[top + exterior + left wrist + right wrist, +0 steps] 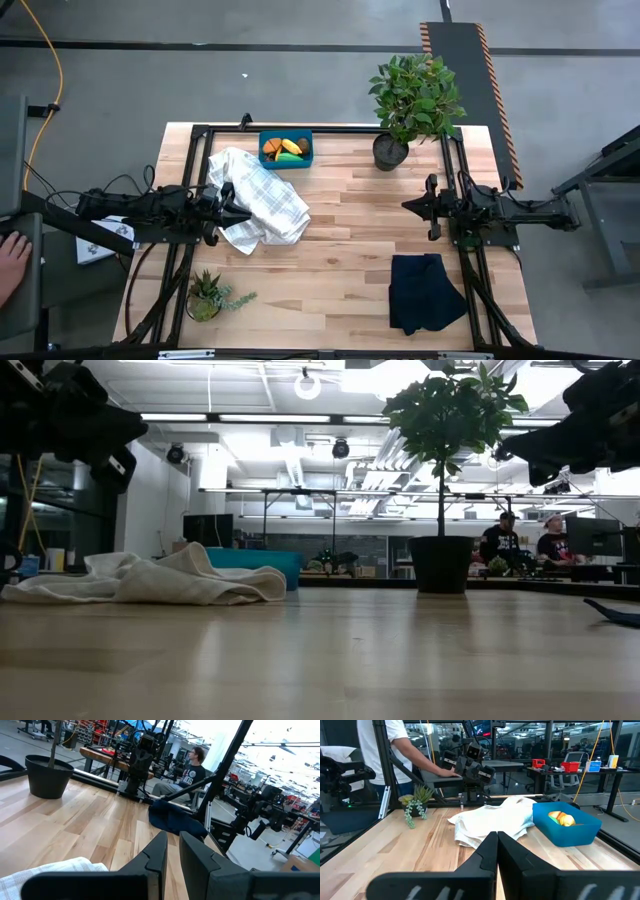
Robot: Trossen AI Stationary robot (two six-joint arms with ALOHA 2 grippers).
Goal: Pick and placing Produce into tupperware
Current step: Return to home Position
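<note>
The teal tupperware (pixel 285 150) stands on its base near the table's far edge, and it also shows in the right wrist view (pixel 570 834). The produce (pixel 286 148) lies inside it: a yellow banana, orange and brown pieces (pixel 561 818). My left gripper (pixel 236 207) hovers above the table over the white checked cloth (pixel 258 200), its fingers a narrow gap apart (pixel 173 836). My right gripper (pixel 406 205) hovers at the right side, shut (pixel 497 836), and faces the tupperware. Neither touches anything.
The crumpled white checked cloth (pixel 492 822) lies just in front of the tupperware. A leafy bush in a dark pot (pixel 392 150) stands at the far right, a black folded cloth (pixel 425 292) lies near right, and a small spiky plant (pixel 207 295) stands near left. A person's hand (pixel 10 262) is off the table's left.
</note>
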